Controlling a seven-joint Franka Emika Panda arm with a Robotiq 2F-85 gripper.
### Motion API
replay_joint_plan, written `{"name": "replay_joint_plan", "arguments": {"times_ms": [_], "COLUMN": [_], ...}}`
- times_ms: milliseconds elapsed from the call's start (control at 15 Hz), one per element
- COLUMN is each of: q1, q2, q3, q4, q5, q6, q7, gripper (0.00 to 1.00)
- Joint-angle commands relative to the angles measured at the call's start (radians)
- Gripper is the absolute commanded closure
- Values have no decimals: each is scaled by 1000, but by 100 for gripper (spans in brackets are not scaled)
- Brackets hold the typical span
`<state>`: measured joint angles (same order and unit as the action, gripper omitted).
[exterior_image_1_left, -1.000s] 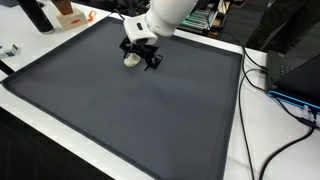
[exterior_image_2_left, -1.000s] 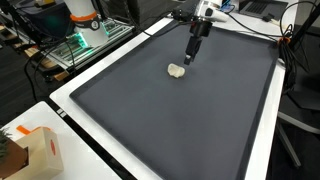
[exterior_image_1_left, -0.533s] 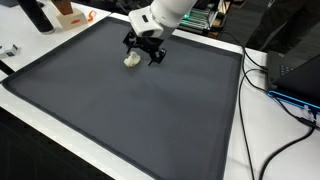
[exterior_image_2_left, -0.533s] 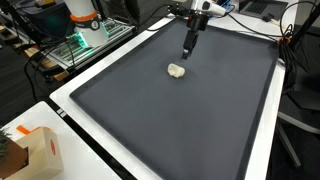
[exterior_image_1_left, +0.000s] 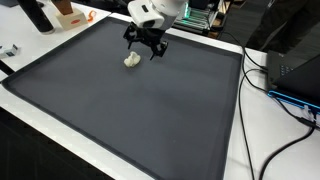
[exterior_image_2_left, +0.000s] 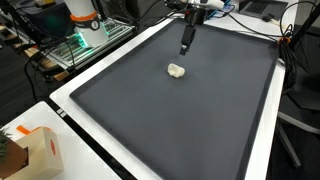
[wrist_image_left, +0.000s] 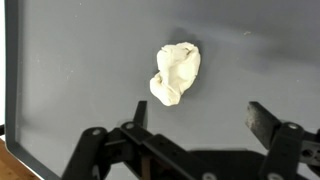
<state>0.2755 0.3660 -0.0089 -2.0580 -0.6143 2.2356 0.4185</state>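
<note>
Lab bench, big dark mat (exterior_image_1_left: 150, 120) in white frame, cables (exterior_image_1_left: 285, 90) along right edge. My pincer (exterior_image_1_left: 147, 42) hangs over mat's far part, jaws wide, holding nothing. Over last second I lifted and drew back toward far side. White lump (exterior_image_1_left: 132, 60) unmoved, lying free on far half of mat, clear of my fingers. In wrist view, finger bases cut off by frame. Lump possibly crumpled tissue or dough, too small to tell.

Both exterior views look down slantwise on the dark mat (exterior_image_1_left: 150, 110) from seemingly adjacent sides; the wrist view hangs close above the white lump (wrist_image_left: 176, 73), which all share.
</note>
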Motion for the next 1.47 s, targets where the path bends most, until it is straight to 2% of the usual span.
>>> {"name": "replay_joint_plan", "arguments": {"times_ms": [0, 667, 1000, 1400], "q1": [-40, -113, -159, -198], "q2": [-60, -147, -185, -214], "q3": [29, 39, 22, 5], "q4": [-49, -50, -37, -17], "q5": [63, 290, 448, 581], "q6": [1, -2, -13, -27], "q7": [-63, -180, -101, 37], "gripper": [0, 0, 0, 0]}}
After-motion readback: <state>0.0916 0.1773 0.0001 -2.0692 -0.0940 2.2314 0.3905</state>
